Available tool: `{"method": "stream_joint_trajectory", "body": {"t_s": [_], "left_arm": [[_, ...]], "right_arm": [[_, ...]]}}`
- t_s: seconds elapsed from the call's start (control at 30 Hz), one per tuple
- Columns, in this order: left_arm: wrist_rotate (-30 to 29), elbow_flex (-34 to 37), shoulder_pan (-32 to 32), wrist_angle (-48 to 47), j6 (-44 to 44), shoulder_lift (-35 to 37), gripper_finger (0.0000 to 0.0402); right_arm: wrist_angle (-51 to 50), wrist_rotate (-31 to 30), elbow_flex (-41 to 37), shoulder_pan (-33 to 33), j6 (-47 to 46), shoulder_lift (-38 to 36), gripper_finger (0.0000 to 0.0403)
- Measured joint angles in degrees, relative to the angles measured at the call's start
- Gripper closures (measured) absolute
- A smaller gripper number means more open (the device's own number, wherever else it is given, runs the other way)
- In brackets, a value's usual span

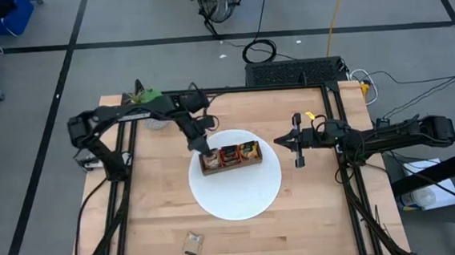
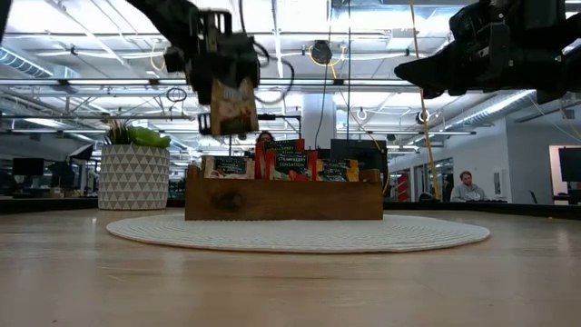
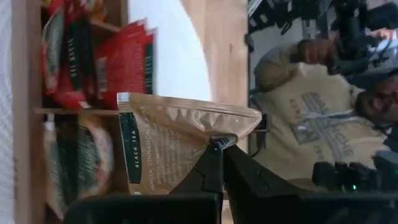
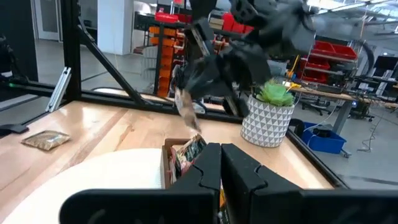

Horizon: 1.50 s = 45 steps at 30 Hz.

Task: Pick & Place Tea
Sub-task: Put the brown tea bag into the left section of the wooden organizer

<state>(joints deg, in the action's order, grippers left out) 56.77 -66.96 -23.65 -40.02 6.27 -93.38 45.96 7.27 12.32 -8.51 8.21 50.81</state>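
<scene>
Lower left of the high view: one loose sachet (image 1: 193,242) lies flat on the table (image 1: 153,213), well apart from the plate (image 1: 236,197).

Left of centre, the left gripper (image 1: 204,142) hangs over the left end of the wooden tray (image 1: 231,166), above the plate. It is clenched on a beige sachet (image 2: 232,104), pinched near the middle of one edge; in the low view the packet dangles clear above the tray's left compartment. The left wrist view shows its foil face creased and bowed, so I judge it light, thin and floppy, with a slick surface. A corner pinch would let it swing; this hold nearer the middle of an edge steadies it. Crushing is a minor risk; slipping is the greater one.

Centre: red sachets (image 3: 127,62) stand upright in the middle compartment, more to either side.

Right of centre, the right gripper (image 1: 297,141) waits beside the plate, clenched on nothing.
</scene>
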Motion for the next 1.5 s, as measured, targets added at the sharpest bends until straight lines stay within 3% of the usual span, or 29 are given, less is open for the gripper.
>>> {"method": "stream_joint_trajectory", "body": {"t_s": [0.17, 0.37, 0.67, 1.03, 1.5], "left_arm": [[6.2, 0.0, -0.1, -3.8, -5.0, -6.0, 0.0396], [6.3, 0.0, 0.2, -6.1, -8.5, -9.7, 0.0396], [-2.7, 0.0, 0.2, -5.9, -9.2, -11.4, 0.0375], [-3.6, -0.1, 0.0, -6.5, -7.8, -9.7, 0.0378], [-15.8, -4.9, -2.3, -11.2, -7.9, -6.2, 0.0237]], "right_arm": [[-2.1, 0.0, -0.1, 0.0, 0.9, 0.0, 0.0403], [-4.0, -0.2, -0.1, 0.0, 0.8, 0.0, 0.0403], [-4.2, -0.2, -0.1, 0.0, -0.6, 0.0, 0.0403], [-3.8, -0.2, -0.1, 0.0, -1.3, 0.0, 0.0403], [-3.8, 0.0, -0.1, 0.0, -1.3, 0.0, 0.0403]]}}
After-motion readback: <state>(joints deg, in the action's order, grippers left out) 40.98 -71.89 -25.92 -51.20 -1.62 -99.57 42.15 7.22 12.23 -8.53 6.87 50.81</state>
